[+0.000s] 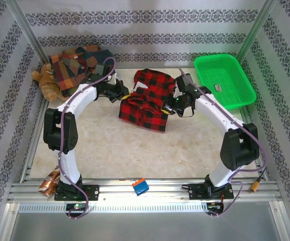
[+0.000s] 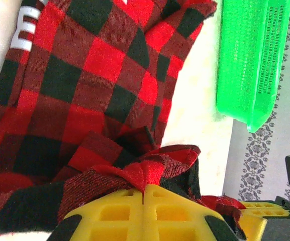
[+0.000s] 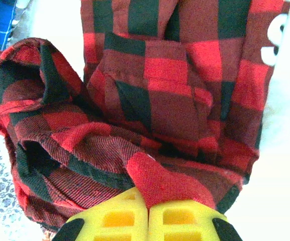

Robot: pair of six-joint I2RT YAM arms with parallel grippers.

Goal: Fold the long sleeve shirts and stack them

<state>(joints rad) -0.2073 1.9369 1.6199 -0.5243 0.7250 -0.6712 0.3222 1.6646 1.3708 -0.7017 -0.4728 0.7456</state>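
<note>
Patterned wallpaper panels (image 1: 134, 19) surrounded a pale table (image 1: 134, 150). Far to the left of the left hand, a brown teddy bear (image 1: 45, 80) lay by the wall, touching a pile of folded plaid shirts (image 1: 77, 61) in orange, brown, green and navy. The left hand (image 1: 124, 96) was closed tight, pinching a bunched edge of the red-and-black shirt (image 1: 147, 100), which lay rumpled on the table between the two hands. In the left wrist view, checked cloth spread out beyond that hand, with white lettering (image 2: 23, 31) at the upper left. The right hand (image 1: 167, 106) was likewise closed, gripping a fold at the shirt's opposite edge. In the right wrist view, the fabric rose in loose folds just ahead of it. Beyond the right hand, further to its right, a green plastic basket (image 1: 224, 80) sat at the table's far corner, apart from the shirt.
</note>
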